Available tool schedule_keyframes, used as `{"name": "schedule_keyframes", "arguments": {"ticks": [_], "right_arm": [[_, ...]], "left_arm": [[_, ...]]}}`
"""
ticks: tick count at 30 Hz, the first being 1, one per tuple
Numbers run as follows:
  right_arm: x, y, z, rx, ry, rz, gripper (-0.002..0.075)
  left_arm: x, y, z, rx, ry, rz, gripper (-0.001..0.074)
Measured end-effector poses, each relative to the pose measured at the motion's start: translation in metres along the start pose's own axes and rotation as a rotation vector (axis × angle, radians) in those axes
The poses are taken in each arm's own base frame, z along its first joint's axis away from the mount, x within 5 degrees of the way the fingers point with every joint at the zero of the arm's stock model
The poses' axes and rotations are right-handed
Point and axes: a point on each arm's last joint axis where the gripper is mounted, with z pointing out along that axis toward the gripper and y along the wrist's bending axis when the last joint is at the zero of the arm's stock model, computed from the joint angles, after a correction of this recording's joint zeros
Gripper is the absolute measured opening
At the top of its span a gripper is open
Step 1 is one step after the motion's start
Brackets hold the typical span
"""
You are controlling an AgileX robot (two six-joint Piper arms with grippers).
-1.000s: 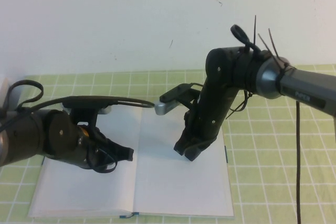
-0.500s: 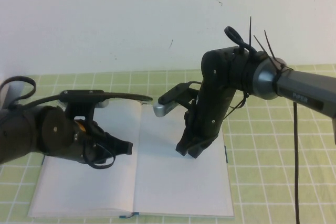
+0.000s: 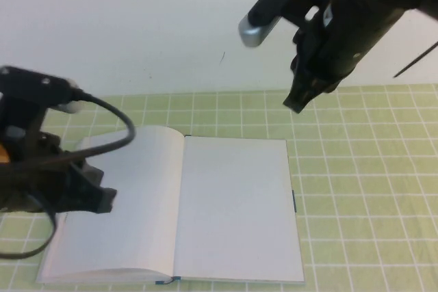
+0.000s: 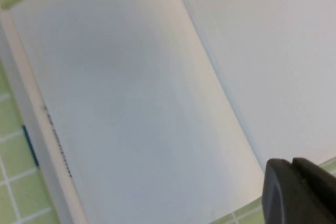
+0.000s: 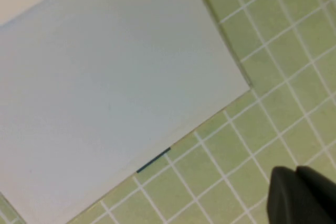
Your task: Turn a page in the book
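The book point(image 3: 205, 210) lies open and flat on the tabletop point(image 3: 363, 189), which is covered by a green cloth with a white grid. Both facing leaves look blank white in every view; no print, figure, brand or label can be read on them or on the arms. The page point(image 3: 236, 210) on the right half lies flat, its outer edge beside a thin dark strip of cover at the book's right side. A small teal ribbon marker point(image 3: 168, 281) pokes out at the near end of the spine.

The right gripper point(image 3: 299, 102) hangs high above the tabletop, beyond the far right corner of the book and well apart from it. Its fingers are pressed together and hold nothing. In the right wrist view the dark tips point(image 5: 302, 195) show over the green grid, with the book's corner and a short teal mark at its edge off to one side of them.

The left gripper point(image 3: 96, 200) hangs high over the outer part of the left leaf. Its fingers point(image 4: 296, 192) show only as one dark mass at the book's edge, and they are together. The page lies across the spine from them.
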Motion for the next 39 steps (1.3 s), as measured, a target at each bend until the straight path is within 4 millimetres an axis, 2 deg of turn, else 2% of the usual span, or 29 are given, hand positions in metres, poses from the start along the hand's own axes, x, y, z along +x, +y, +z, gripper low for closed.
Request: {"name": "schedule_keyframes", "arguments": {"ticks": [3,5,10,14,20,24,28,32,39], "right_arm": [[0.007,0.000,-0.039,0.036,-0.055,0.007,-0.0001],[0.014,0.001,-0.057,0.059,-0.078,0.006,-0.0001],[0.042,0.005,-0.091,0.174,-0.185,0.033,-0.0001],[0.069,0.013,-0.113,0.255,-0.287,0.057,-0.0001],[0.117,0.031,-0.124,0.341,-0.405,0.056,-0.0001],[0.157,0.045,-0.130,0.409,-0.484,0.102,-0.0001],[0.201,0.062,-0.127,0.464,-0.516,0.122,-0.0001],[0.244,0.078,-0.133,0.524,-0.600,0.172,-0.0001],[0.313,0.102,-0.132,0.594,-0.643,0.268,-0.0001]], "left_arm": [[0.005,-0.002,-0.040,-0.019,-0.123,0.039,-0.0004],[0.013,-0.003,-0.063,-0.038,-0.201,0.065,-0.0004],[0.052,-0.005,-0.118,-0.082,-0.406,0.116,-0.0004],[0.088,-0.005,-0.134,-0.088,-0.524,0.127,-0.0004],[0.128,-0.001,-0.124,-0.099,-0.656,0.138,-0.0004],[0.152,0.001,-0.112,-0.108,-0.689,0.145,-0.0004],[0.171,0.004,-0.097,-0.108,-0.693,0.145,-0.0004],[0.178,0.006,-0.082,-0.116,-0.675,0.155,-0.0004],[0.177,0.006,-0.081,-0.121,-0.703,0.166,-0.0004]]}}
